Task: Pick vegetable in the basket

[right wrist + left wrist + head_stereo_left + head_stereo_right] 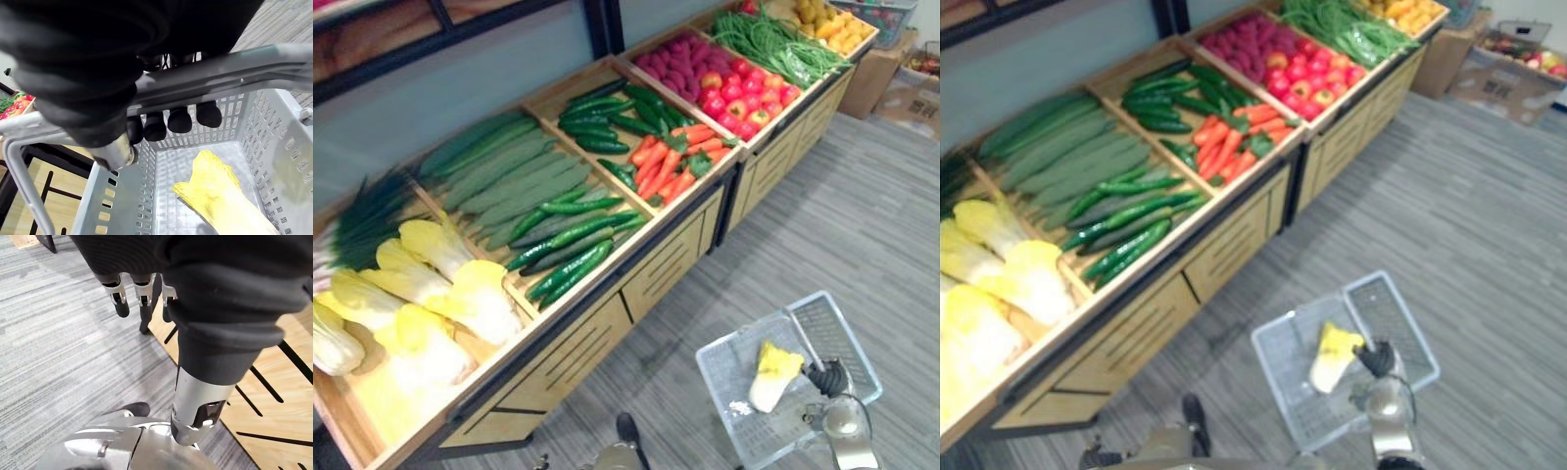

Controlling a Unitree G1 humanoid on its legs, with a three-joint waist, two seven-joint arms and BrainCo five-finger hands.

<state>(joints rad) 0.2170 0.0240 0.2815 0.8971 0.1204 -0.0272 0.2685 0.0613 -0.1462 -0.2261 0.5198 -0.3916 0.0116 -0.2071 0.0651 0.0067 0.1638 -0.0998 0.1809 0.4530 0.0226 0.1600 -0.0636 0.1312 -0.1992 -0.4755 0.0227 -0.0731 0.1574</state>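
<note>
Nearest us, our right hand (168, 120) has its fingers curled round the handle (234, 68) of the grey plastic basket (729, 354), with grey striped carpet (862, 225) beneath it. One napa cabbage (771, 375) lies inside the basket. Our left hand (119, 296) hangs with relaxed fingers beside the wooden produce stand (656, 269). Its bins hold more cabbages (431, 294), then cucumbers (570, 257), carrots (674, 162) and red fruit (744, 93). Cardboard boxes (876, 73) sit beyond.

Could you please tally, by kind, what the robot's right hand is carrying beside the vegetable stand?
Grey plastic basket, its handle gripped by the right hand: 1
Yellow-leaved cabbage, lying in the basket: 1
Total: 2
</note>
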